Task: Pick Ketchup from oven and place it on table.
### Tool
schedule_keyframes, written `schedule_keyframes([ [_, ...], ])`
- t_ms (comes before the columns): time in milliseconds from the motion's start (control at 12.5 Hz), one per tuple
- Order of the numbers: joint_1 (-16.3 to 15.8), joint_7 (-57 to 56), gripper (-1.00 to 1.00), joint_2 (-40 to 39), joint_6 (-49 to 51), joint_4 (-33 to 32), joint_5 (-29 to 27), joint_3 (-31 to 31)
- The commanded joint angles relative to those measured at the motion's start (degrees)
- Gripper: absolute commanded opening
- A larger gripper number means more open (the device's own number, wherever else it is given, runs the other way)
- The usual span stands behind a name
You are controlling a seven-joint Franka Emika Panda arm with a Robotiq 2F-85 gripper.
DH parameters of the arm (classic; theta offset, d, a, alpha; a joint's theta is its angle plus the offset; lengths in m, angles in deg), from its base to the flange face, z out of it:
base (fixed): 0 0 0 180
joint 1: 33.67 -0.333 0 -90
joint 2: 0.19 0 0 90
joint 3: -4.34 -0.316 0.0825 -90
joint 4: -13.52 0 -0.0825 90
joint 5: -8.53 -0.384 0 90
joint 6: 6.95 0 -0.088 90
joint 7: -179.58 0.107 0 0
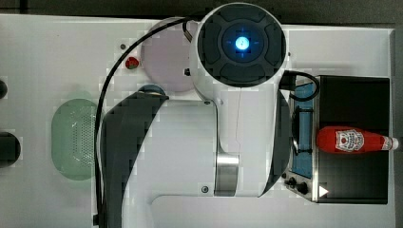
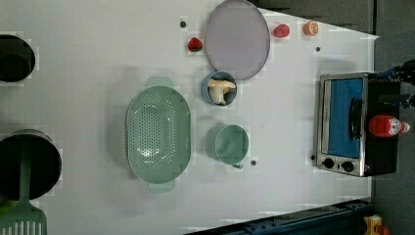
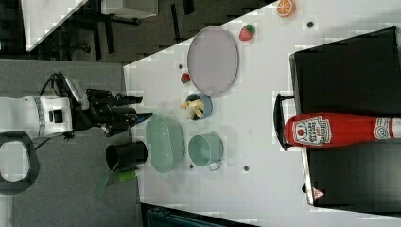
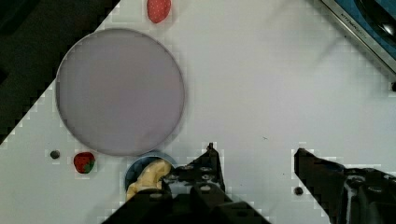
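The gripper (image 4: 254,156) fills the near edge of the wrist view, its two dark fingers (image 4: 208,168) spread apart with bare white table (image 4: 261,84) between them and nothing held. In the right view the gripper (image 3: 137,108) hangs off the table's edge, well apart from the oven (image 3: 350,118).

The Ketchup (image 3: 338,130) lies on its side on the oven's flat black roof, not inside it. Its long axis runs from the oven's front toward its back: the rounded red base sits at the front edge above the curved handle (image 3: 279,120), and the white tapered cap (image 1: 392,143) points toward the rear, just past the back edge in the top view. The bottle is smooth, glossy red plastic with a white label carrying a red emblem. In the left view the Ketchup (image 2: 386,126) shows on the same roof, above the door.

The oven (image 1: 354,137) is a black box with a silver steel front, a blue-tinted glass door (image 2: 345,117) and small black knobs (image 2: 337,164).

In front of the oven's door lie a flat, matte lilac oval plate (image 2: 237,39), a small blue bowl (image 2: 219,88) holding something pale, a smooth green cup (image 2: 231,144), and, farther from the oven, a perforated green oval colander (image 2: 158,132). A small red strawberry (image 2: 195,44) lies beside the plate.
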State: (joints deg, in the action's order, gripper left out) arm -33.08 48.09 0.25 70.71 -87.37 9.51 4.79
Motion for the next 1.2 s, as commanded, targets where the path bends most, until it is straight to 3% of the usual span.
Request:
schedule_keyframes([
  [80, 1.7, -2.9, 0.58, 28.3, 12.3, -17.9, -1.5, -0.5],
  [240, 1.7, -2.9, 1.0, 28.0, 12.0, -18.0, -1.5, 0.2],
  [720, 3.8, -2.9, 1.0, 22.2, 8.8, -18.0, -1.3, 9.1],
  [1200, 4.8, -3.4, 1.0, 12.8, -9.4, -17.9, 1.9, 21.2],
])
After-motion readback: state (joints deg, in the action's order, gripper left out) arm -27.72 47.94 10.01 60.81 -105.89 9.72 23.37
